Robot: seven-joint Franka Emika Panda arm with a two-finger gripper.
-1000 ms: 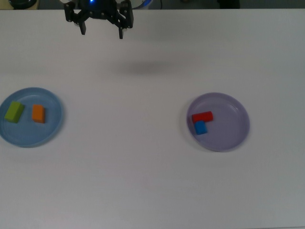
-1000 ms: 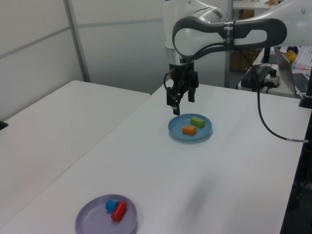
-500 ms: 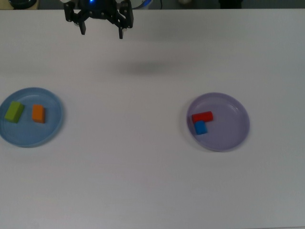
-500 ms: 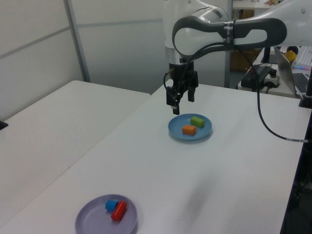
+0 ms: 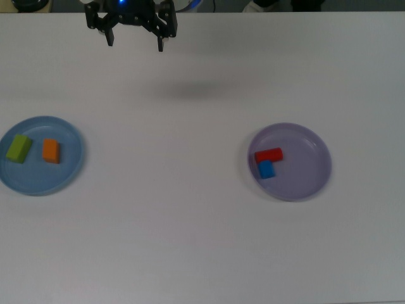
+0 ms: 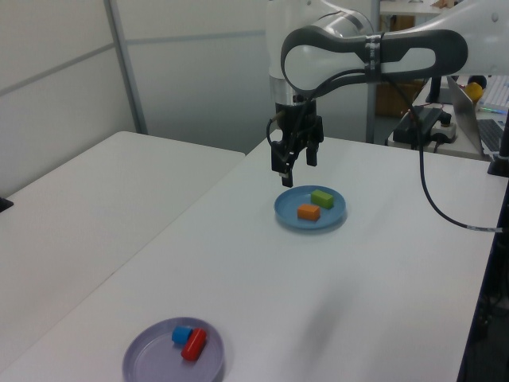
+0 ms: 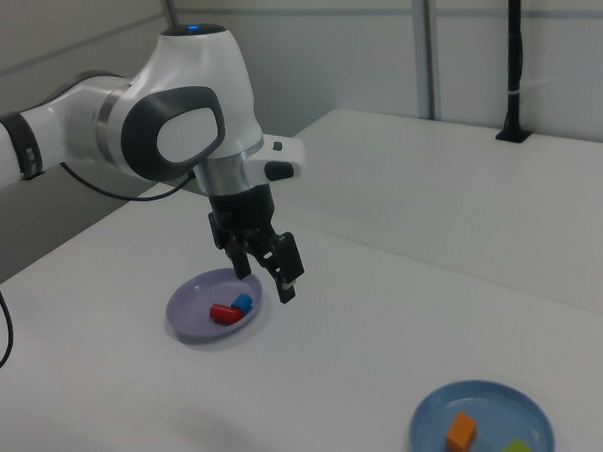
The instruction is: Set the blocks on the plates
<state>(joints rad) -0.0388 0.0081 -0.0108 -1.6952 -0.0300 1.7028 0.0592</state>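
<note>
White table (image 5: 190, 240) fills the top view, with pale wall panels behind it in the left view. My end effector (image 5: 134, 43) hangs in the air above the table's far edge in the top view, fingers spread apart and holding nothing. On the top view's left sits the light blue plate (image 5: 69, 174), carrying the lime-green block (image 5: 19, 148) and the orange block (image 5: 51, 151) side by side, apart from each other. On the top view's right, well apart from the first plate, lies the lavender plate (image 5: 304, 177), with the red block (image 5: 269, 154) and the blue cube (image 5: 266, 170) touching, the cube just below the red one. In the left view my end effector (image 6: 295, 171) hovers near the blue plate (image 6: 290, 213), not touching it.
</note>
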